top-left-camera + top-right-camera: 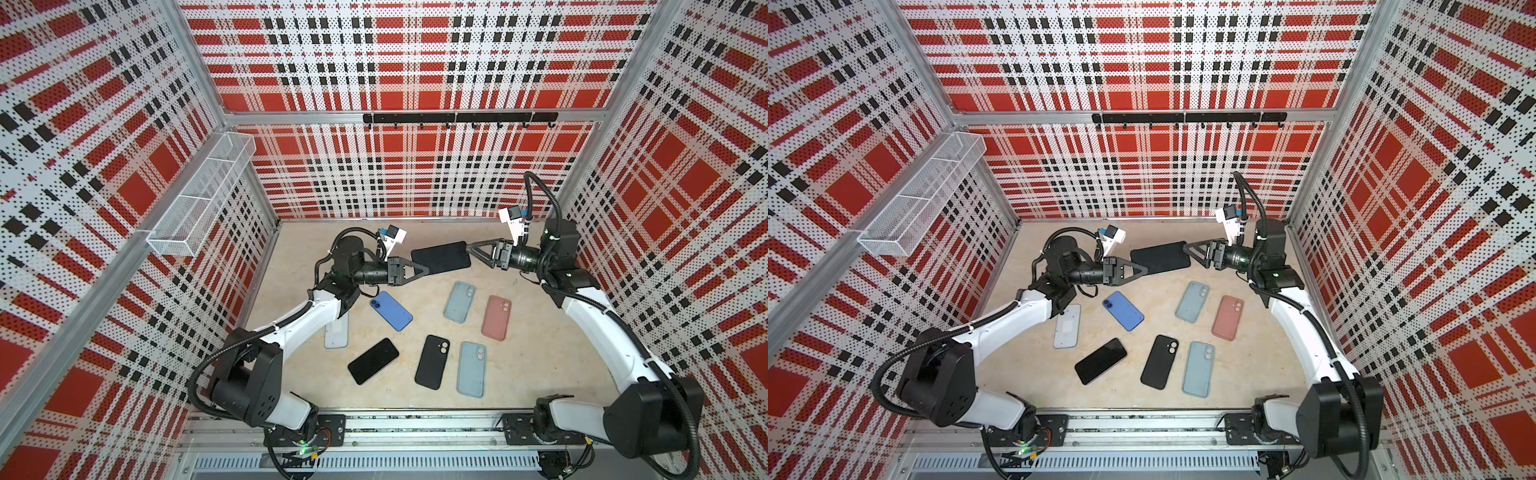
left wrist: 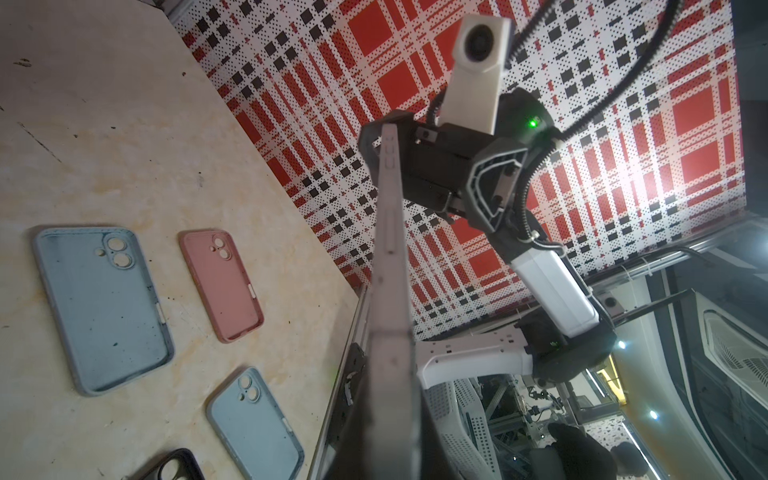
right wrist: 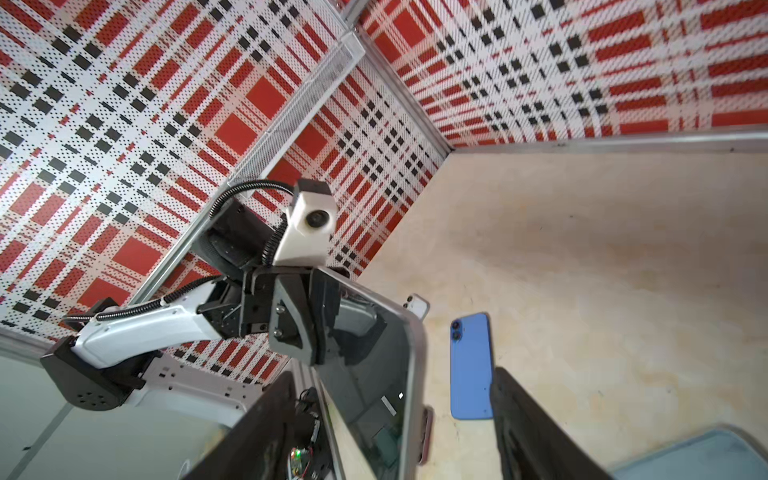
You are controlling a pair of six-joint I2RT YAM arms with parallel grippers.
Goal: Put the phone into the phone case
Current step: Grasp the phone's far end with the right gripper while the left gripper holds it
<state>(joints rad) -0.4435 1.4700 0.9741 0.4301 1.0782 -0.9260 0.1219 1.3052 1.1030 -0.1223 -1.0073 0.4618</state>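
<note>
Left arm point(image 1: 299, 320) and right arm point(image 1: 598, 328) reach up-frame to centre: left gripper point(image 1: 424, 269) pinches the phone point(image 1: 442, 257), right gripper point(image 1: 469, 248) spread round its other end.

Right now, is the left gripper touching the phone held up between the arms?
Touching. The right wrist view shows the left gripper clamped on the phone at its end, no gap showing.

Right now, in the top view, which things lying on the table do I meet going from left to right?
Whitish case → blue phone → black case → pink case. Left out, overlapping: black phone, far light blue case, near light blue case.
</note>
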